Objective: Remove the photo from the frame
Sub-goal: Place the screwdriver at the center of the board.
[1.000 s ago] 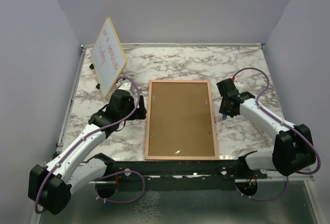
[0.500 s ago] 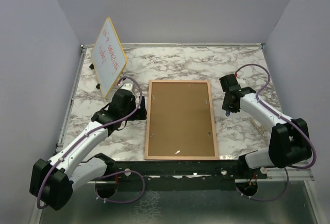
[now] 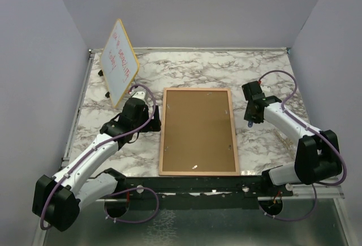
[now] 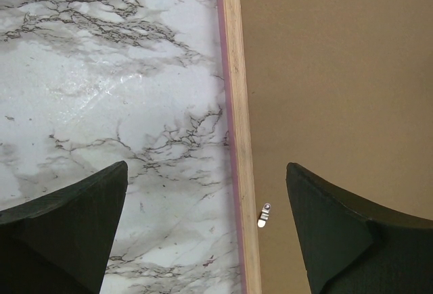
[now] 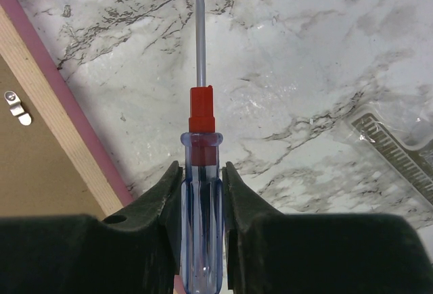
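White arms (image 3: 87, 158), blk claws (image 4: 206, 167), purple cables (image 3: 277, 72).

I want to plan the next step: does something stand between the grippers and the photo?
Yes. The frame lies face down, so its brown back board, held by small metal clips, covers the photo, which is not visible.

Pink-bordered frame (image 3: 197, 131) flat, face down on the marble table (image 3: 266, 65), brown fibreboard back and small metal clips (image 4: 263, 215) uppermost.

We count one frame (image 3: 198, 130), one whiteboard (image 3: 120, 59), one screwdriver (image 5: 201, 172) and two arms, the left arm (image 3: 93, 155) and the right arm (image 3: 288, 124); the left wrist view shows two clips (image 4: 264, 215).
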You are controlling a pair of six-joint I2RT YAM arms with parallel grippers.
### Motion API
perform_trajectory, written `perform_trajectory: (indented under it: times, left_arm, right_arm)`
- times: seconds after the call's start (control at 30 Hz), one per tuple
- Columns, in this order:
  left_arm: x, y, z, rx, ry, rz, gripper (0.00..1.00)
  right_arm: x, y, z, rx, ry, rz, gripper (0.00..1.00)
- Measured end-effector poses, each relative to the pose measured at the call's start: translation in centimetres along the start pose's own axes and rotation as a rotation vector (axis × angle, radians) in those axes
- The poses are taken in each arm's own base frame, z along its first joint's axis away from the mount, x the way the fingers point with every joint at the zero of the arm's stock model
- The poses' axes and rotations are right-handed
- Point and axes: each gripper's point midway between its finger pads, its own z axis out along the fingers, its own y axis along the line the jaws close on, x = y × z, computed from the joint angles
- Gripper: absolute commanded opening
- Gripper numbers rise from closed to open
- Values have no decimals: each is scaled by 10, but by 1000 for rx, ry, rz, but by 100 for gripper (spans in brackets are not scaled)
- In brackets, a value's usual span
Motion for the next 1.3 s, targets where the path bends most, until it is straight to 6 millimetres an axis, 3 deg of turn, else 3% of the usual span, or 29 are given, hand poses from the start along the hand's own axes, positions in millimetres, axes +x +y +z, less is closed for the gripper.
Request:
perform_trajectory:
  times: [0.4, 1.3]
  left_arm:
    - [-1, 0, -1, 1, -8, 0, 99]
    - [-2, 9, 1, -48, -16, 1, 99]
  right_arm:
    - [10, 12, 12, -35, 42, 1, 1]
    - [1, 18, 15, -63, 2, -13, 1]
